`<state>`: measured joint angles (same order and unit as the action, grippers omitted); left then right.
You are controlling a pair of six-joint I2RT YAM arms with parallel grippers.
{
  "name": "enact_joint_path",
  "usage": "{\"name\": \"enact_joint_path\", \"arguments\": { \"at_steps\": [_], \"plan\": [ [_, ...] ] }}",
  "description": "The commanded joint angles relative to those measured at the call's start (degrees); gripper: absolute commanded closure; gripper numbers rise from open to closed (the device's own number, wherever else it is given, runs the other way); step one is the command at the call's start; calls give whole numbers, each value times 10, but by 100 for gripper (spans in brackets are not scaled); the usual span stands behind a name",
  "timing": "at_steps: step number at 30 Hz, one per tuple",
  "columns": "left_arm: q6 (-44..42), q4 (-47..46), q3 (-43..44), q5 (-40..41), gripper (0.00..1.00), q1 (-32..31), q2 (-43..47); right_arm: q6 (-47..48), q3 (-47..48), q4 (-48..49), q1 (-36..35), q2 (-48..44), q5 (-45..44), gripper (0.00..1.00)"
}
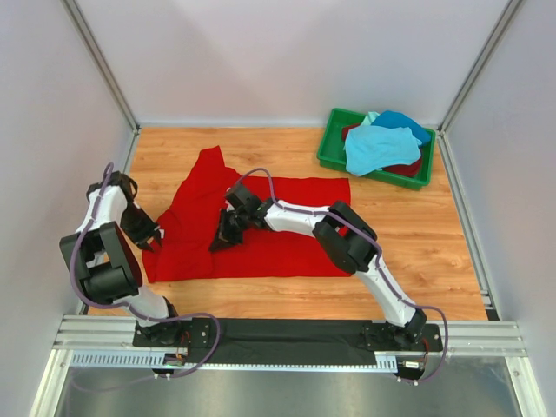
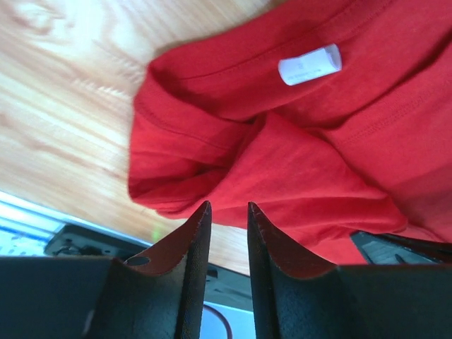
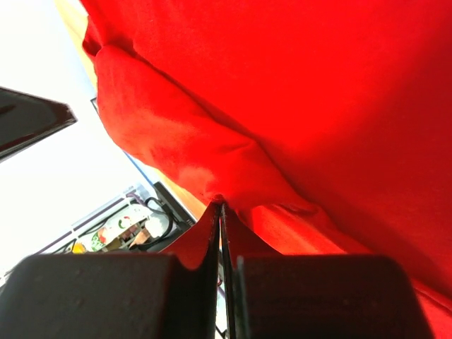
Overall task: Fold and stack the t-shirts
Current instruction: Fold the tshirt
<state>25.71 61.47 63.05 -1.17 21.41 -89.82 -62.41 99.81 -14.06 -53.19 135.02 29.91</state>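
**Figure: bright red t-shirt on the table, both arms engaging.** The bright red t-shirt [image 1: 269,256] is lying spread on the table [image 1: 417,243], left of centre. Its long axis is running left to right across the top view. A white neck label [image 2: 309,65] is showing in the left wrist view, so the collar end is judged to be lying toward the left arm.

The left gripper [image 1: 149,239] is sitting at the shirt's left edge. Its jaws are standing narrowly apart, with a rolled fold of cloth meeting the fingertips [image 2: 203,212]. Whether that fold is being pinched cannot be told.

The right gripper [image 1: 224,239] is reaching across onto the shirt's middle. Its jaws are pressing together, and a pucker of red cloth is gathering at their tips, apparently nipped.

From both pairs of jaws the rest of the shirt is extending rightward along the long axis. The left arm is nearer the collar end. The coming fold is therefore judged to depend on carrying the gripped left part over toward the right hem.

The turquoise t-shirt [image 1: 373,148] and the others are lying in the green bin [image 1: 330,155], well apart at the far right corner.
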Motion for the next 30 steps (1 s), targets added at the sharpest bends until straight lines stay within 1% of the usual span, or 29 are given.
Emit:
{"name": "enact_joint_path", "arguments": {
  "at_steps": [1, 4, 8, 11, 15, 19, 23, 25, 27, 28, 30],
  "plan": [
    [-18, -18, -13, -52, 66, 4, 10, -10, 21, 32, -2, 10, 20, 100],
    [-15, -24, -21, -40, 65, 4, 4, -12, 21, 35, -2, 11, 24, 100],
    [-11, -19, -16, -21, 60, 3, -4, -13, 20, 36, -2, 10, 24, 100],
    [-4, -23, -24, -8, 59, 4, -5, -17, 16, 39, -2, 10, 27, 100],
    [1, -43, -43, -16, 59, 3, -10, -18, 13, 39, -2, 9, 27, 100],
    [2, -54, -53, -15, 62, 4, -23, -21, 5, 46, -2, 7, 29, 100],
    [7, -58, -59, -14, 70, 4, -9, -19, 0, 45, -3, 5, 29, 100],
    [8, -58, -61, -11, 72, 4, 6, -19, 1, 45, -2, 5, 30, 100],
    [10, -51, -60, -2, 80, 4, 16, -19, 1, 44, -2, 5, 30, 100],
    [11, -50, -59, -1, 87, 3, 18, -20, 1, 44, -3, 6, 30, 100],
    [12, -49, -59, 3, 95, 4, 23, -18, 3, 45, -3, 6, 30, 100]
  ]
}}
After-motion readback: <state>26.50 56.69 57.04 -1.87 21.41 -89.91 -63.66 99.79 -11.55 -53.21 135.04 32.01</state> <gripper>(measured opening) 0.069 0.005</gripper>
